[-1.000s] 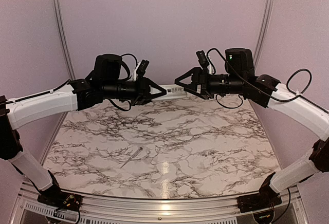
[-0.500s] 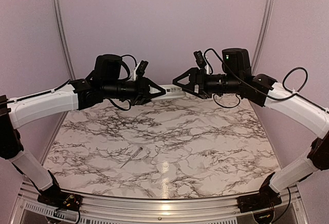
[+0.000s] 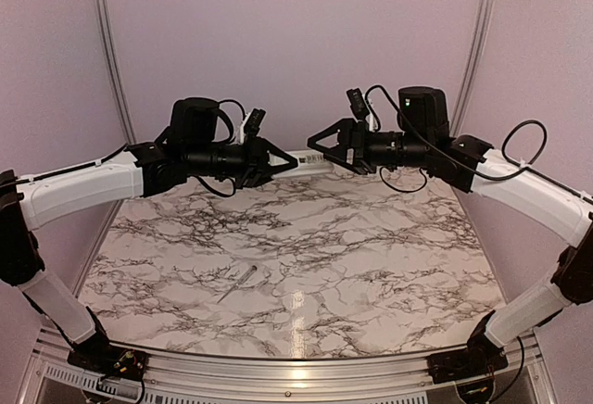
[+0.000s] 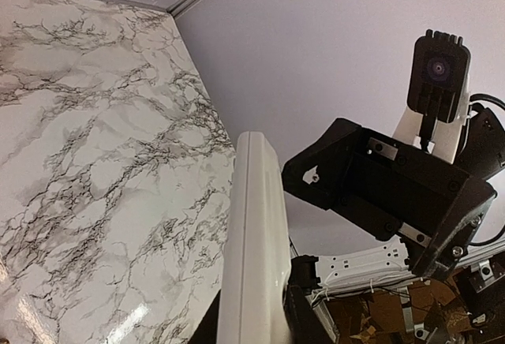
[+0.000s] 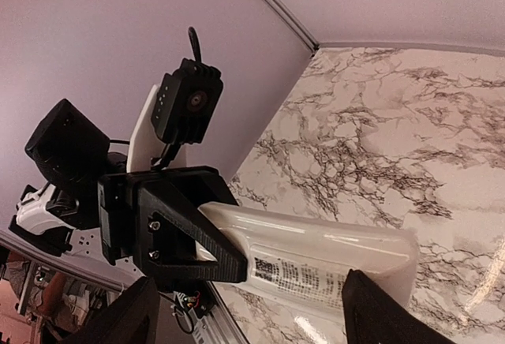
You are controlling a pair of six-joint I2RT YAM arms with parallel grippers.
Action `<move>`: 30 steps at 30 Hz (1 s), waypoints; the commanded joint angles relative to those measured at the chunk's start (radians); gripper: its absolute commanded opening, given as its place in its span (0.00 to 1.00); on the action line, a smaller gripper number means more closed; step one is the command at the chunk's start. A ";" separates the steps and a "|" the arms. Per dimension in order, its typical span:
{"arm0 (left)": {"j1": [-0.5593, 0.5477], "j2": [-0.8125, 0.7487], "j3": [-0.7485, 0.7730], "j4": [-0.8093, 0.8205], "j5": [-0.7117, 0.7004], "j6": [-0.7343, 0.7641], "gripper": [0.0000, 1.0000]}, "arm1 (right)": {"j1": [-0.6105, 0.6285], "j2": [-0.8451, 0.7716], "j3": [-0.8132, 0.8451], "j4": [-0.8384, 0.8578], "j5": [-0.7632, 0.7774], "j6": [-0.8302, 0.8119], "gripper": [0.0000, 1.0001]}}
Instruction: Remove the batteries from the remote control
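Observation:
The remote control (image 3: 310, 159) is a white oblong held level in the air above the far edge of the table. My left gripper (image 3: 289, 163) is shut on its left end. The left wrist view shows the remote edge-on (image 4: 252, 241) between my left gripper's (image 4: 256, 316) jaws. My right gripper (image 3: 316, 149) is open, its fingers on either side of the remote's right end. In the right wrist view the remote's back with a printed label (image 5: 316, 261) lies between my right gripper's (image 5: 252, 285) spread fingers (image 5: 379, 308). No batteries are in view.
A thin pale grey stick (image 3: 238, 284) lies on the marble table (image 3: 371, 265) left of centre. Purple walls close in the back and both sides. The two grippers face each other tip to tip.
My right gripper has moved left towards the left gripper, and its open fingers now reach the remote's free end. The left arm and the remote have stayed still.

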 commanded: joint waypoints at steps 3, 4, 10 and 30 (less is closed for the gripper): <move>-0.038 -0.008 0.051 0.234 0.181 0.016 0.00 | 0.016 0.038 -0.087 0.090 -0.120 0.071 0.79; -0.038 -0.008 0.051 0.237 0.182 0.017 0.00 | 0.016 0.039 -0.096 0.096 -0.126 0.079 0.80; -0.038 -0.002 0.057 0.196 0.151 0.030 0.00 | 0.016 0.018 -0.095 0.045 -0.121 0.062 0.80; -0.036 -0.030 0.029 -0.071 0.015 0.066 0.00 | 0.043 -0.098 -0.017 -0.143 0.102 -0.002 0.80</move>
